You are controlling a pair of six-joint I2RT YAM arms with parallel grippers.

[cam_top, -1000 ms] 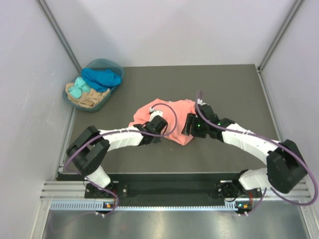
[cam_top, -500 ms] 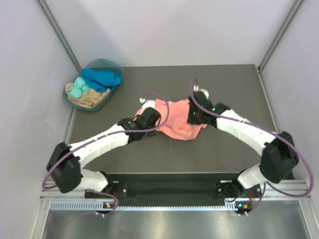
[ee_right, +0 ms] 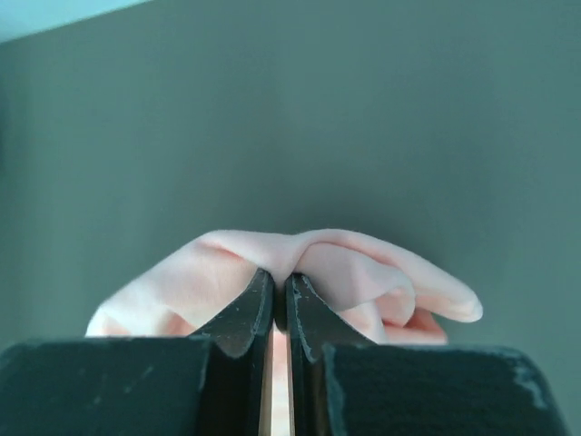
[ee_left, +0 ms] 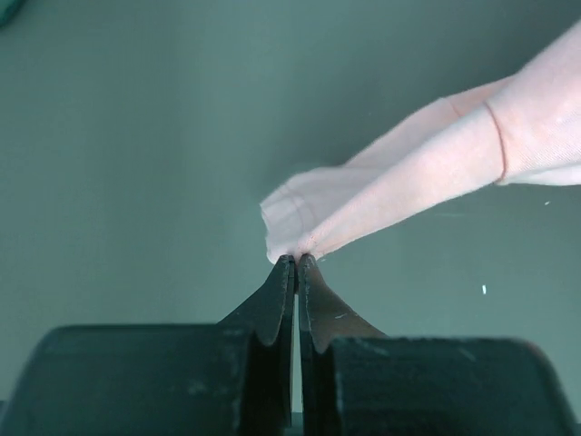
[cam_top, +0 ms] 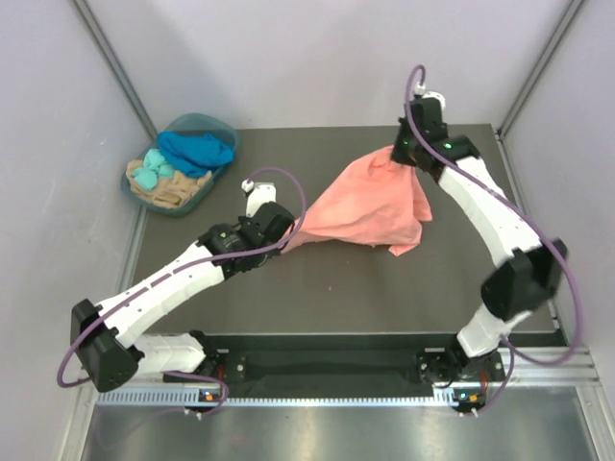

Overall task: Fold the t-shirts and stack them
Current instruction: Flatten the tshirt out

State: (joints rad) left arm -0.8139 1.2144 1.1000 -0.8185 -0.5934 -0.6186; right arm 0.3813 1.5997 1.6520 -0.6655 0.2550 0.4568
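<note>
The salmon-pink t-shirt (cam_top: 363,204), bunched between the arms a second ago, has been drawn out above the bench (cam_top: 317,298). It is held between the left pincer (cam_top: 284,240), clamped on one corner, and the right pincer (cam_top: 397,154), clamped on a far fold. It is judged to be spread for laying flat, with folding not yet begun.

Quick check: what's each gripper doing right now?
Left gripper: shut on the salmon-pink cotton t-shirt.
Right gripper: shut on the same t-shirt.
</note>
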